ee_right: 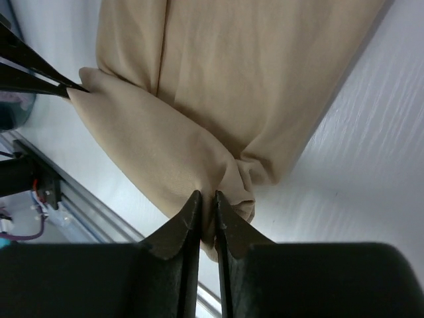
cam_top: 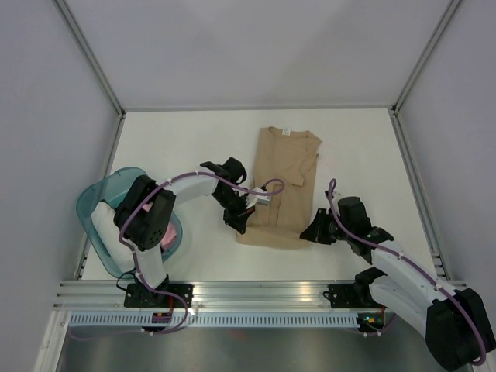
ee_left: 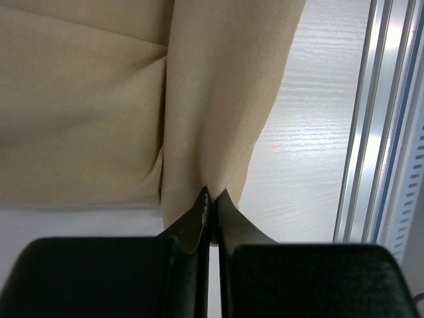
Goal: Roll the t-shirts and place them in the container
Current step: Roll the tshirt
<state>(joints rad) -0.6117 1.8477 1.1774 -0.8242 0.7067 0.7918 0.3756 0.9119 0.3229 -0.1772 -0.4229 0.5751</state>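
A small white label [cam_top: 284,132] sits inside the collar of the tan t-shirt [cam_top: 283,182], but it is too small for any writing to be read. The shirt is plain beige soft fabric, folded lengthwise into a narrow strip with one short sleeve [cam_top: 312,165] turned in over its right side. Seams and soft creases run down its length. It lies on the white tabletop [cam_top: 186,147], a little right of centre. Its long axis runs from near to far, with the collar at the far end and the hem towards the arms.

The near end is gathered rather than flat — both near corners are pinched. The left gripper [ee_left: 212,195] is at the near-left corner, its jaws closed tight on a fold of the tan cloth, which rises from the tips in a ridge. The right gripper [ee_right: 207,199] is at the near-right corner, its jaws nipped narrow on a bunched, wrinkled lump of the same fabric. Between the two corners the hem forms a rounded fold.

Along the near edge of the tabletop runs an aluminium rail [cam_top: 271,293]. At the left stands a translucent teal basket [cam_top: 94,203] — something pink [cam_top: 169,232] shows inside it, mostly hidden behind the left arm.
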